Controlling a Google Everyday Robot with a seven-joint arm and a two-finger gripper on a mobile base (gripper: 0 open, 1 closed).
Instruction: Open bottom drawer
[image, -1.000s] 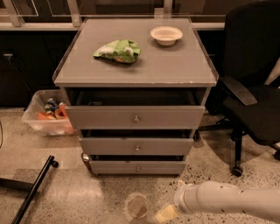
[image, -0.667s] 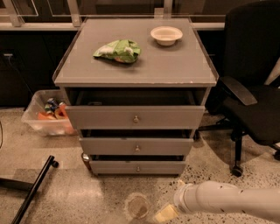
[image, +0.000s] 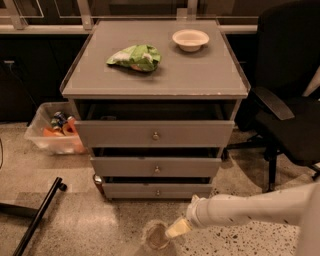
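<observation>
The bottom drawer (image: 130, 190) is the lowest and slimmest of three grey fronts in the cabinet, with a small round metal knob (image: 158, 192) at its centre. A dark gap shows above its front. My gripper (image: 170, 231) is at the end of the white arm (image: 250, 207), which comes in from the right. It hangs low over the floor, in front of the bottom drawer and slightly right of its knob, apart from it.
The top drawer (image: 110, 134) and the middle drawer (image: 125, 166) stand above the bottom one. A green bag (image: 136, 56) and a white bowl (image: 190, 39) lie on the cabinet top. A black office chair (image: 287, 105) stands at the right. A clear bin (image: 50, 135) and a black bar (image: 37, 217) are at the left.
The arm and gripper have moved a little left and closer to the bottom drawer front. The drawers have not moved.
</observation>
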